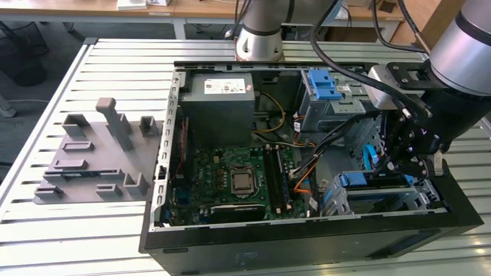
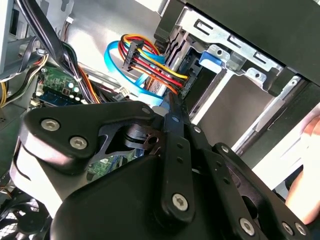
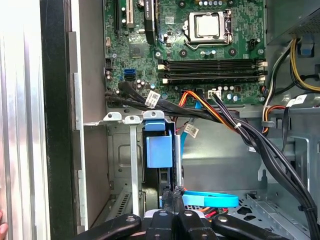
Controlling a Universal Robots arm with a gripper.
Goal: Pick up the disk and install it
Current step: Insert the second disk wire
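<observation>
First wrist view: gripper (image 3: 172, 194) w/ its black fingers drawn together, nothing seen clamped between them, tips right at the end of the disk (image 3: 160, 150). The disk stands on edge in a slot of the metal drive cage (image 3: 122, 150), blue carrier showing, w/ a blue flat cable (image 3: 210, 200) just beside the tips. Second wrist view has the gripper (image 2: 172, 105) near a plug w/ red, yellow & black wires (image 2: 150, 62). Exterior view: gripper (image 1: 412, 167) low inside the open PC case (image 1: 307, 236), at the exterior view's right, over the cage. Motherboard (image 1: 230, 178) sits mid-case, power-supply box (image 1: 218, 106) beyond it. Grey fixture (image 1: 92, 155) lies on the slatted worktop (image 1: 69, 230), well apart at the exterior view's left.
</observation>
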